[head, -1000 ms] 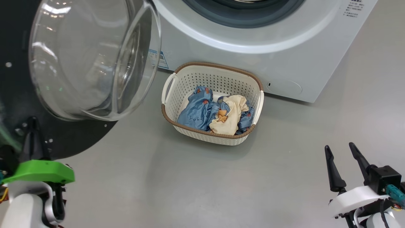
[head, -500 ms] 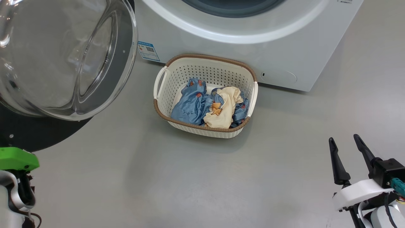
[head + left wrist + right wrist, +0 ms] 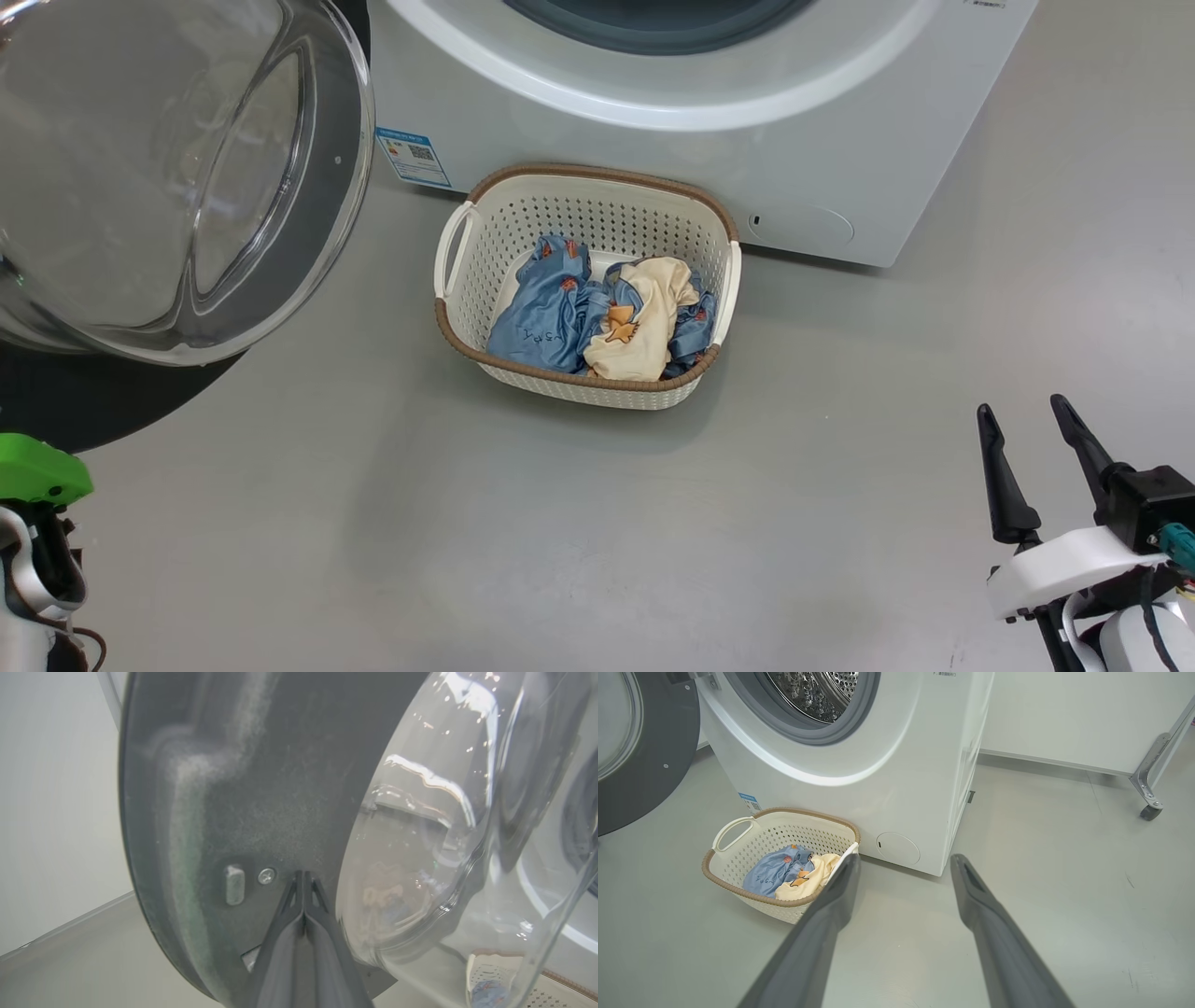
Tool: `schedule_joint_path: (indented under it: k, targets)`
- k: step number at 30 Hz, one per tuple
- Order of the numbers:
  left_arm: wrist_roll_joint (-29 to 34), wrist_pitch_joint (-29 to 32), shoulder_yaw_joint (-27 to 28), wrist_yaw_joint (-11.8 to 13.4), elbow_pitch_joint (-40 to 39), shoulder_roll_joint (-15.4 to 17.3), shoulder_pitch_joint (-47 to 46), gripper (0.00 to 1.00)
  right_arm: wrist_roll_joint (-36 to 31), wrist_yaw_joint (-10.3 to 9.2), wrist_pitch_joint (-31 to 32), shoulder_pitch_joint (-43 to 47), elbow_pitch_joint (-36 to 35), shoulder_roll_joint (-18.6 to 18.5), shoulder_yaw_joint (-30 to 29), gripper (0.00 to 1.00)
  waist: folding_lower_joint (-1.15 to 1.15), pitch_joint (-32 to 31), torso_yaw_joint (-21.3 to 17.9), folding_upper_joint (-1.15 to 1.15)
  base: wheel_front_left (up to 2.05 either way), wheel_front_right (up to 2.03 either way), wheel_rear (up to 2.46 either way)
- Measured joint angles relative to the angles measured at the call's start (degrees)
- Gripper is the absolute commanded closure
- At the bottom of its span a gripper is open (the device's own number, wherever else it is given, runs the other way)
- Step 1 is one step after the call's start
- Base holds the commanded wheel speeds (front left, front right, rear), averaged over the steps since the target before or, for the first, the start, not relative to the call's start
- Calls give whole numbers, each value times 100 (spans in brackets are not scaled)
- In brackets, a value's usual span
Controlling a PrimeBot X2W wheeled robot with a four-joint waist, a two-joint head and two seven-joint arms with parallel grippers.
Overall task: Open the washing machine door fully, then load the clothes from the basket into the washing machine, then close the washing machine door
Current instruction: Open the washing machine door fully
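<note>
Grey floor below; my left gripper clenched, tips against the washing machine door ahead; right gripper released, basket of clothes ahead-left; I reckon closed tips could skid across that glossy face.

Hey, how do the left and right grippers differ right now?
The left gripper has its fingers shut together; the right gripper has them spread, holding nothing. The left points at the dark inner face of the washing machine door; the right points toward the floor beside the basket. Both have long dark fingers.
</note>
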Motion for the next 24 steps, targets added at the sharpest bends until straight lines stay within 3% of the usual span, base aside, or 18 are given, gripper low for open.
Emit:
schedule_joint_path:
  k: [16, 24]
  targets:
    - [160, -35, -49, -110, 127, -3, -105, 100, 49, 0, 0, -51, 69, 132, -16, 0, 0, -233, -80, 0, 0, 0, 0]
    - [428, -51, -66, -237, -379, 11, -108, 100, 51, 0, 0, -49, 105, 200, -15, 0, 0, -461, -126, 0, 0, 0, 0]
